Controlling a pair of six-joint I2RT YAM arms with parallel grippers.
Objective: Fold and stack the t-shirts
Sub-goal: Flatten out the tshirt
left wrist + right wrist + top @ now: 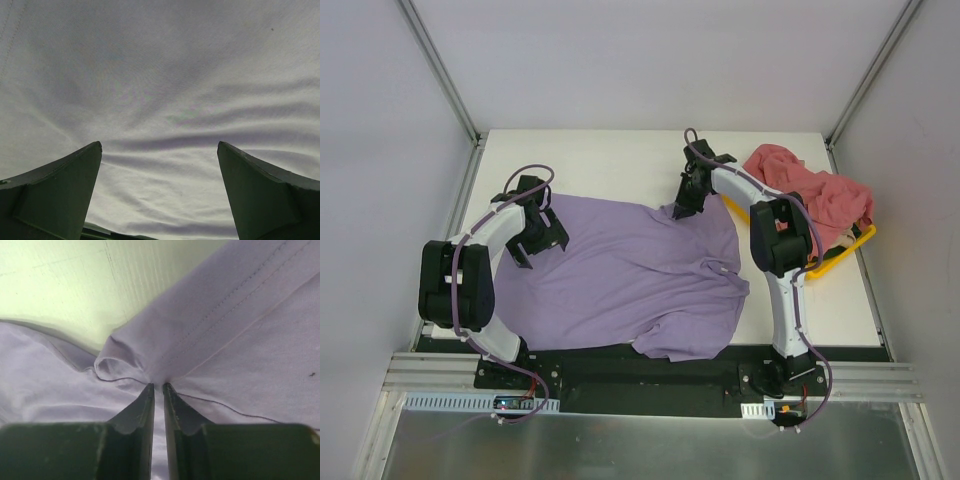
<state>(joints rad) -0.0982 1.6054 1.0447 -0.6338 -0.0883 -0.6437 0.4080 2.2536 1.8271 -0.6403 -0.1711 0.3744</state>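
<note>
- Lavender shirt lies spread on table, between both grippers.
- Right gripper is pinched tight on its far hem.
- Left gripper is spread wide above its left part, holding nothing.

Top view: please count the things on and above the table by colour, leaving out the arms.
Lavender t-shirt: 1
Pink-red heap of cloth: 1 (the shirts in it cannot be counted)
Yellow tray: 1
Total: 3

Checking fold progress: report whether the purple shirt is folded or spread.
Spread: the purple shirt lies opened out across the table, rumpled, unfolded.
</note>
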